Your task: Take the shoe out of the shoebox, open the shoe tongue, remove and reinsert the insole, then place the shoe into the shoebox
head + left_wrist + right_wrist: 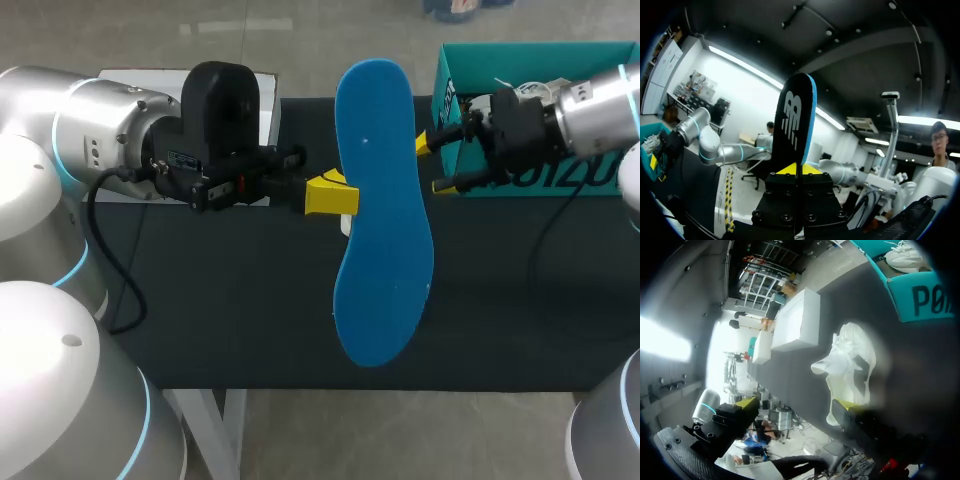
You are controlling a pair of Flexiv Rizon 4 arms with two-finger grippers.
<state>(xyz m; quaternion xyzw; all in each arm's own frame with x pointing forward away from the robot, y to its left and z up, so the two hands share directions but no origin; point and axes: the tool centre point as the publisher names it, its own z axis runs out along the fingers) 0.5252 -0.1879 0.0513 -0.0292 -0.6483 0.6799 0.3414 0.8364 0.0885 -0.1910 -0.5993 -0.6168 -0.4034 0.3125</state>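
Now left jaws pinching insole [380,200], holding it high over shoe [850,365] for putting back; right jaws hanging wide by box [560,180].

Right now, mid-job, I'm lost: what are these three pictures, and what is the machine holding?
Two robot arms work at a dark table. The head view looks down from above and behind them; each round picture comes from a camera on one arm's wrist. The left tool is shut on the blue insole, holding it up over the table. The right tool is open and empty, beside the teal shoebox. The white shoe lies on the table, seen best in the right wrist view; the insole hides most of it from above. A white box also stands on the table.
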